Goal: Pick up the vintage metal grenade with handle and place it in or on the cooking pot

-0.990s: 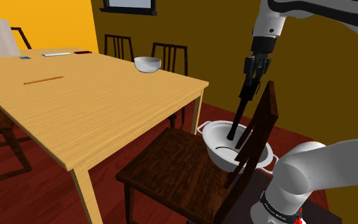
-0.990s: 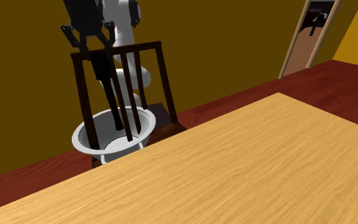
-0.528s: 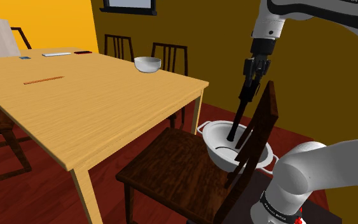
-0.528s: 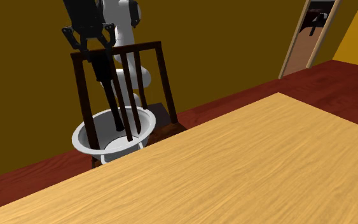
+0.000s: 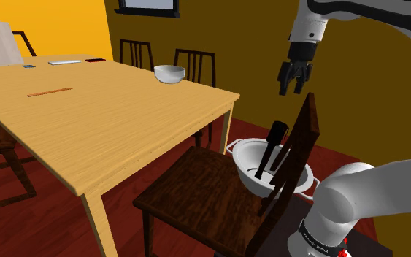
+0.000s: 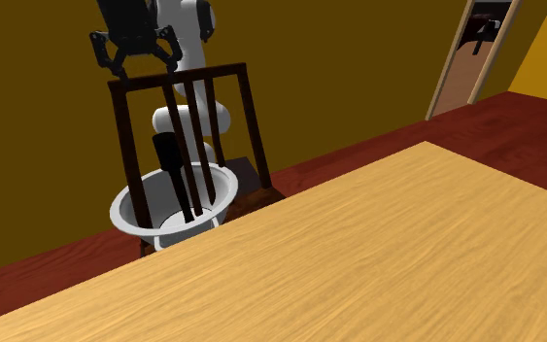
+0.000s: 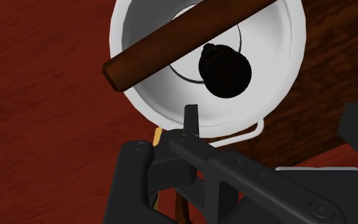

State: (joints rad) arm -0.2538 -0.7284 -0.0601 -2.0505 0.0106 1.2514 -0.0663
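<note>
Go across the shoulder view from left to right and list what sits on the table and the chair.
Orange stick on the table → white bowl → white pot on the chair, with the dark grenade standing in it.

A round white cooking pot with thin wire loop handles sits upright on the dark wooden seat of a chair, close against its backrest. A black stick grenade stands inside it, handle end down. In the shoulder view its thick head rises above the rim, leaning toward one o'clock.
</note>
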